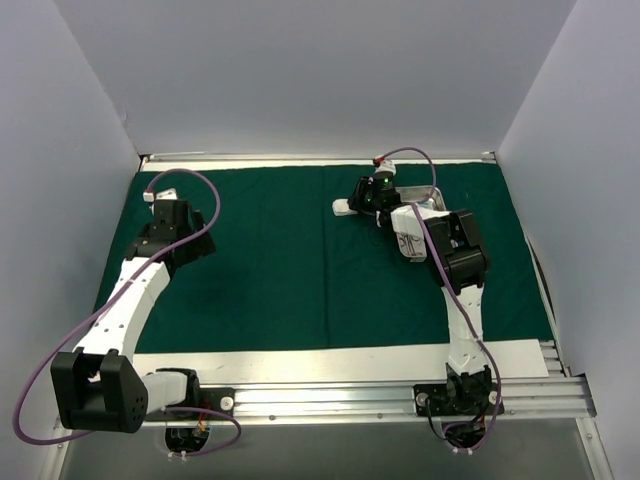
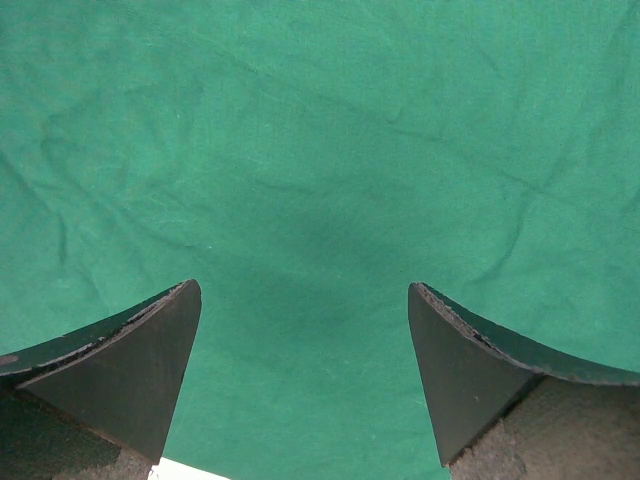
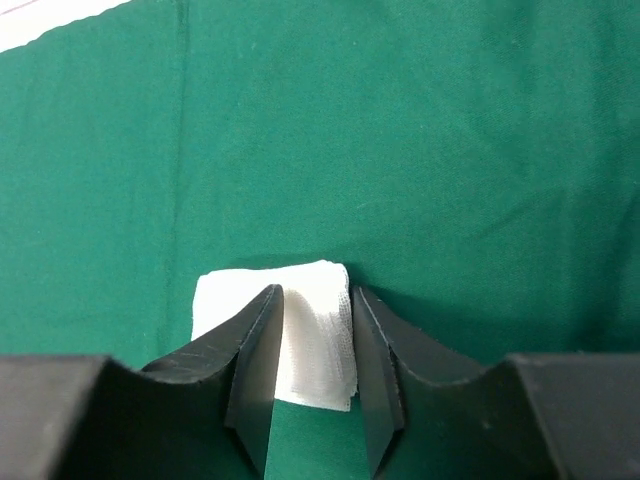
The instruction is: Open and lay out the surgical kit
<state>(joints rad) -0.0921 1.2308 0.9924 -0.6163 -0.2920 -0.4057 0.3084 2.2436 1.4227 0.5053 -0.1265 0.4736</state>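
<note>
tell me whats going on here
The green drape is already laid out flat. The right pincer is down at the drape's far side with a white gauze between its fingers, resting on the cloth. Whether it is gripping the gauze is unclear. The left pincer hangs open and empty over bare drape.

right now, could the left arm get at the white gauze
Probably not cleanly. The drape between the left gripper and the gauze lies bare, but the right gripper stands over the gauze with a finger on either side, so the two would likely collide.
</note>
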